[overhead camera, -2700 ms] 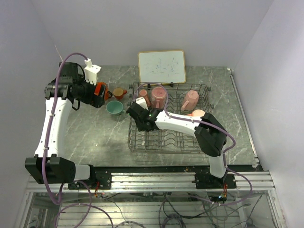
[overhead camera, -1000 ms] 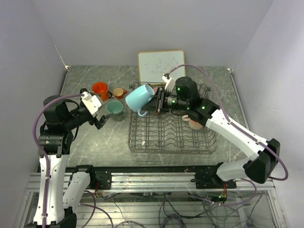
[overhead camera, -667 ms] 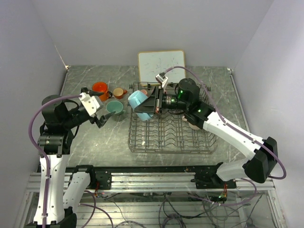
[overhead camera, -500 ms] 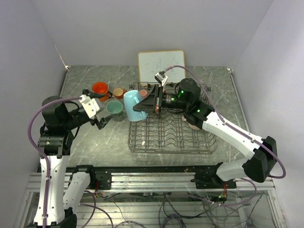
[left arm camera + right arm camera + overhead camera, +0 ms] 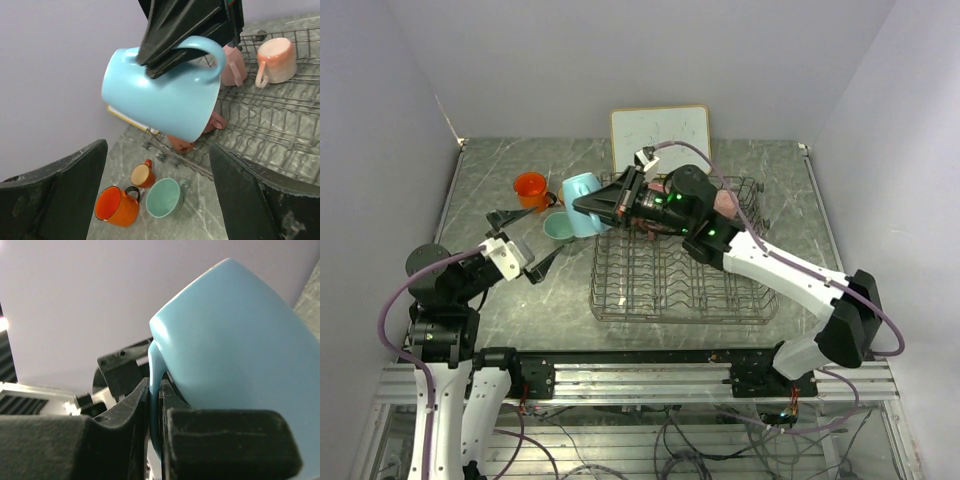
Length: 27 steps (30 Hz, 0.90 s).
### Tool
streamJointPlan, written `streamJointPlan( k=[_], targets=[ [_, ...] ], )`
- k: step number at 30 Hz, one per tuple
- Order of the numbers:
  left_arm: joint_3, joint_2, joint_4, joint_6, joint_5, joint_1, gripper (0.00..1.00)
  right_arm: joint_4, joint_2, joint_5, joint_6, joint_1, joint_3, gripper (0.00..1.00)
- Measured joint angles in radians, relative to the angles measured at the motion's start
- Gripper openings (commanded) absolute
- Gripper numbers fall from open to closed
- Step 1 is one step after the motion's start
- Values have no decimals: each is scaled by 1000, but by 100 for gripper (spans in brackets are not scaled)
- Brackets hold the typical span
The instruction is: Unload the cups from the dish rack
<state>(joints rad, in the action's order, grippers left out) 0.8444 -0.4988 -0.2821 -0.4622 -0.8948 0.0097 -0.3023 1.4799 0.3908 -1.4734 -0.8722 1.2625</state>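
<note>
Nearest the bases, the left gripper (image 5: 535,238) hangs over the table (image 5: 550,300) with its jaws spread wide and nothing between them, pointing toward the unloading spot left of the dish rack (image 5: 670,290). The rack's near rows of tines are bare. Beyond the left gripper, three mugs already stand on the table beside the rack's far left corner: the mint green mug (image 5: 165,197), the large orange mug (image 5: 117,205) and the small orange mug (image 5: 142,175). Above them the right gripper (image 5: 605,203) is clamped shut on the handle of the light blue mug (image 5: 160,100), which hangs tilted in the air, handle uppermost, clear of the rack and not yet set down. Farthest back, a pink mug (image 5: 232,67), a peach mug (image 5: 274,60) and another pinkish mug (image 5: 216,120) remain in the rack's far rows; more may be hidden. By my reckoning the job is around halfway.
</note>
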Motion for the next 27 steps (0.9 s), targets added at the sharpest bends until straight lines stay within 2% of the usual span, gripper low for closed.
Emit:
streamJointPlan(
  k=[10,19,27],
  targets=[
    [-118,98,137,-43,96,0,92,-39,138,-237,-94,-119,203,0],
    [-158,133,349,16,247,0,87,-100,140,-290,-150,-186,199,0],
    [-158,125,402,51,272,0,83,-137,152,-311,-176,-228,199,0]
  ],
)
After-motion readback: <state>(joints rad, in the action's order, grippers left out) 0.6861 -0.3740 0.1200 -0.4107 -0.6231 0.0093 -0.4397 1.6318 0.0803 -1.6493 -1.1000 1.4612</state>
